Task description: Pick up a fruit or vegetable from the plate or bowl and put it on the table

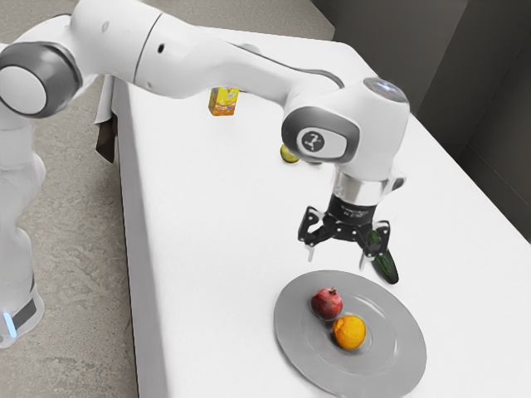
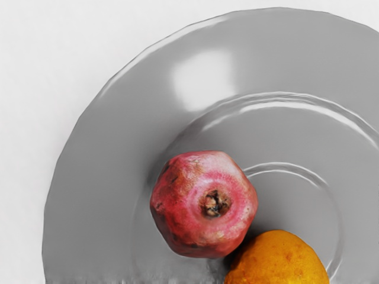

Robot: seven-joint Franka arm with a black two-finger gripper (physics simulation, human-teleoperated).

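Note:
My gripper (image 1: 336, 255) hangs above the table near the plate's far edge in the exterior view, its two fingers wide apart with nothing between them. The grey plate (image 1: 390, 358) lies on the white table and holds a red pomegranate (image 1: 327, 304) and an orange (image 1: 349, 332) side by side. In the wrist view the pomegranate (image 2: 204, 204) shows its crown facing up, and the orange (image 2: 278, 263) sits close against it. Around them spreads the plate (image 2: 100, 177) with its ringed centre.
A dark green cucumber (image 1: 385, 265) lies on the table (image 1: 211, 249) just beyond the plate, partly behind the gripper. Farther off are a yellow-green fruit (image 1: 289, 154) and a yellow-orange carton (image 1: 223, 101). The table's long edge runs down the exterior view's left.

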